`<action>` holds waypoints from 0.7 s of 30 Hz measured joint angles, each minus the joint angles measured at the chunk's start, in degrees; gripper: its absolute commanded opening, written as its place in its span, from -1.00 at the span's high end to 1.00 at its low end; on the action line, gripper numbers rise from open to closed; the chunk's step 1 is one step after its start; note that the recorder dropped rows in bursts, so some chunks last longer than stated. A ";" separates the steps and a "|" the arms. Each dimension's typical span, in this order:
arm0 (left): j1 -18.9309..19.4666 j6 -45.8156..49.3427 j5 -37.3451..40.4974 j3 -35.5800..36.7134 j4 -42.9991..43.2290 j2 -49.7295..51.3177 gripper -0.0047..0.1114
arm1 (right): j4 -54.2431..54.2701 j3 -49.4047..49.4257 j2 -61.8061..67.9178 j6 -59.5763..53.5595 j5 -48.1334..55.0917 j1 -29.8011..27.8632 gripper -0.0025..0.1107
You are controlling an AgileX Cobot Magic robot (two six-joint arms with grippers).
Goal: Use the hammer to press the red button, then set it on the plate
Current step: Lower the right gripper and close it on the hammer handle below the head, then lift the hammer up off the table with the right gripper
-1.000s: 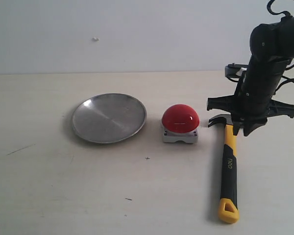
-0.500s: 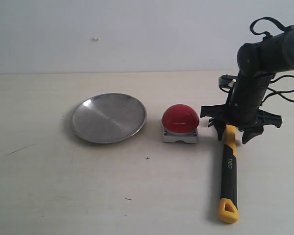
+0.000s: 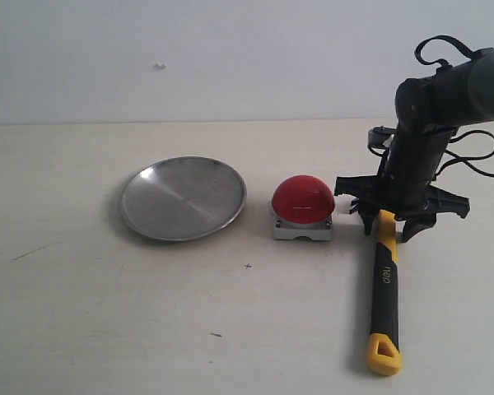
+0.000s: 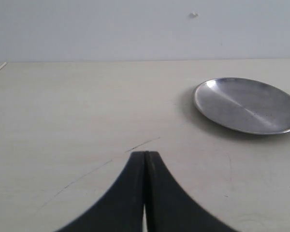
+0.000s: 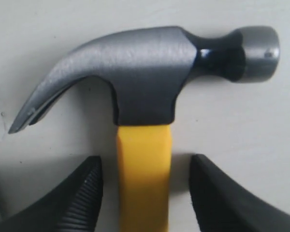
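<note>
Right gripper (image 3: 387,227) has its ribbed black fingers (image 5: 82,198) spread, straddling the yellow neck of the hammer (image 3: 384,280) without clamping it, arm pointing straight down. It lies flat on the bench (image 3: 148,313) just right of the red button (image 3: 303,199), dark steel head far, looped end near. Left gripper (image 4: 145,193) is pinched closed, empty.

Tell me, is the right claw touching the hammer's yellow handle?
Apart. The right wrist view shows the fingers of the right gripper either side of the hammer handle, with a strip of pale table visible in each gap.
</note>
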 measured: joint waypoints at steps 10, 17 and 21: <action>0.00 0.00 0.00 0.00 0.00 0.00 0.92 | -0.56 -0.14 0.12 -0.44 0.74 0.00 0.96; 0.00 0.00 0.00 0.00 0.00 0.00 0.92 | -2.37 -0.14 0.12 -0.86 -2.45 0.00 0.96; 0.00 0.00 0.00 0.00 0.00 0.00 0.92 | -3.04 0.22 -0.68 0.29 -4.48 0.00 0.96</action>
